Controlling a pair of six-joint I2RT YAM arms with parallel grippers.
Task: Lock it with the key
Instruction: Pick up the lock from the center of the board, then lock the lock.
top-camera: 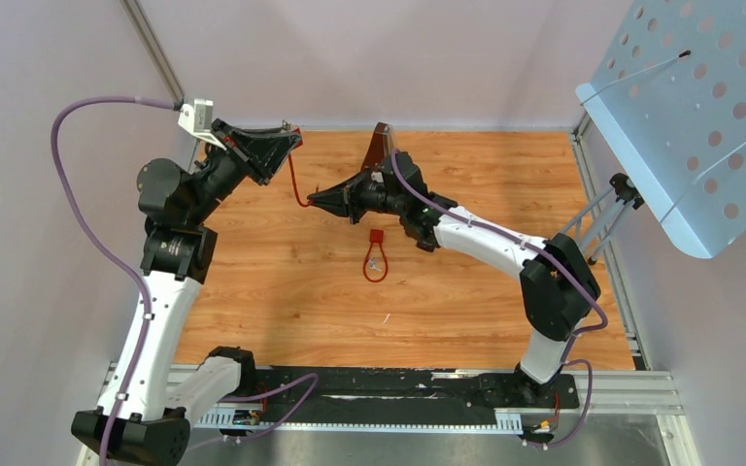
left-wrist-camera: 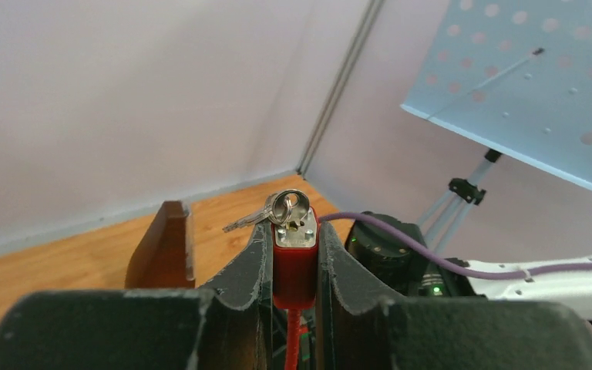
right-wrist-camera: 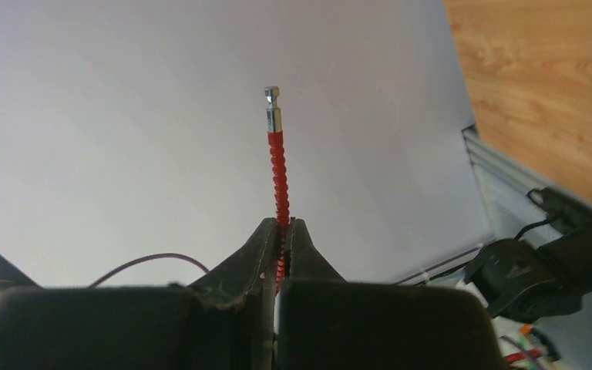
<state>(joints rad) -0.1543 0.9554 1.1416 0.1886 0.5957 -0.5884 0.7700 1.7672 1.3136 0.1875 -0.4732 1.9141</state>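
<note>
My left gripper (top-camera: 291,143) is raised at the back left and shut on a red padlock body (left-wrist-camera: 295,266). A silver key on a ring with a second key (left-wrist-camera: 281,209) sits in the lock's metal end. The lock's red cable (top-camera: 295,184) hangs from the body and curves over to my right gripper (top-camera: 313,199). In the right wrist view my right gripper (right-wrist-camera: 283,225) is shut on that cable (right-wrist-camera: 279,177). The cable's free end sticks out past the fingertips, with its metal tip (right-wrist-camera: 273,108) bare in the air.
A second red cable lock (top-camera: 376,255) lies looped on the wooden table (top-camera: 466,311) in front of the right gripper. A brown wooden block (top-camera: 380,146) stands at the back centre. A blue perforated panel on a stand (top-camera: 699,116) overhangs the right side.
</note>
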